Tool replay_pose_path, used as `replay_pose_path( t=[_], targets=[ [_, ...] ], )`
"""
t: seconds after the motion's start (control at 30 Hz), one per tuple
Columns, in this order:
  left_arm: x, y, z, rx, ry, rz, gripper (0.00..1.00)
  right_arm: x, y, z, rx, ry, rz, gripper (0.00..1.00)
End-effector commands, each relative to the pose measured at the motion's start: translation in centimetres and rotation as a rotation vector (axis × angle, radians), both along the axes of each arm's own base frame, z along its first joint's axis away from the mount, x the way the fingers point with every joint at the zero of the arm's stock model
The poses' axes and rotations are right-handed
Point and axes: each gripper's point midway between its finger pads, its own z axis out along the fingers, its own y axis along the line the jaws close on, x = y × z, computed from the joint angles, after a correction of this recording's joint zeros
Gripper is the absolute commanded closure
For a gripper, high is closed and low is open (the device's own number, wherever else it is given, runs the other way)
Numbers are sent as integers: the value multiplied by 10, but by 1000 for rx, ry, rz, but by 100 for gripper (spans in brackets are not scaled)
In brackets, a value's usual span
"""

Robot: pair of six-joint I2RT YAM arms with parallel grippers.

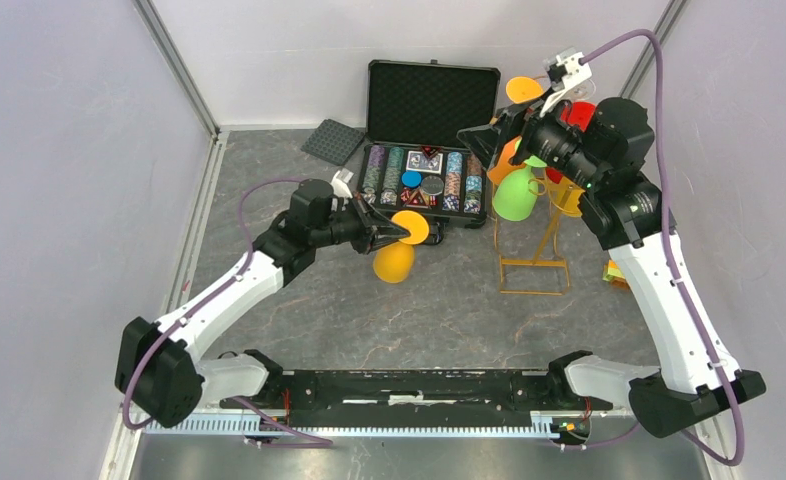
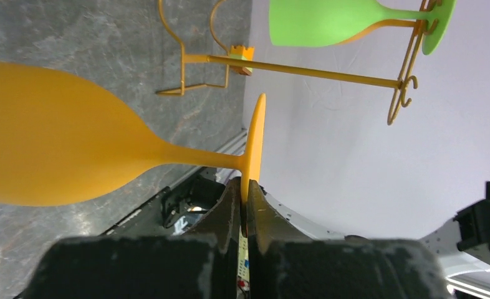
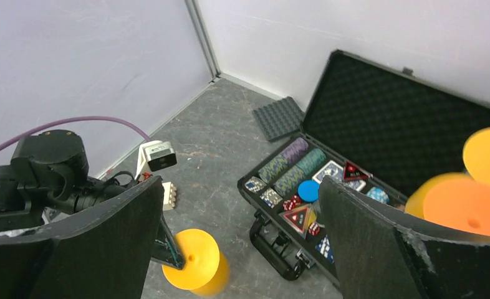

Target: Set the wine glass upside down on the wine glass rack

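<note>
Left gripper [image 2: 247, 208]: we find it clamped on foot-disc edge of yellow wine glass [image 2: 62, 149], fingers [image 2: 220, 215] pressed together on disc. Stem runs crosswise to fingers; foot uppermost, bowl below. Bowl contact with table [image 1: 299, 300]: we cannot tell. Glass sits just before open black chip case [image 1: 431, 100], left of gold wine glass rack [image 1: 535, 270] and apart from it. Green glass [image 1: 514, 195] hangs on rack. Right gripper [image 3: 239, 187]: jaws wide apart, holding nothing, raised near rack top.

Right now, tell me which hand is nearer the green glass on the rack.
Right. The right hand hangs open close by the green glass; the left hand is farther left, shut on the base of the yellow glass.
</note>
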Motion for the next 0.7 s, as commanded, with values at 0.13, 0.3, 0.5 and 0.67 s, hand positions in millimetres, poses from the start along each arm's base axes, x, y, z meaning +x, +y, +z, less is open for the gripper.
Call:
replay_pose_path(
  t=[0.13, 0.3, 0.5, 0.67],
  targets=[
    [-2, -47, 69, -205, -51, -116, 98, -1, -25, 18, 97, 1, -51, 2],
    [-9, -79, 91, -247, -65, -214, 98, 2, -33, 19, 98, -3, -80, 2],
    [-9, -108, 119, -301, -113, -281, 98, 3, -43, 28, 114, -21, -130, 2],
    [-7, -131, 140, -375, -114, -333, 98, 2, -52, 45, 126, -62, -173, 2]
  ],
)
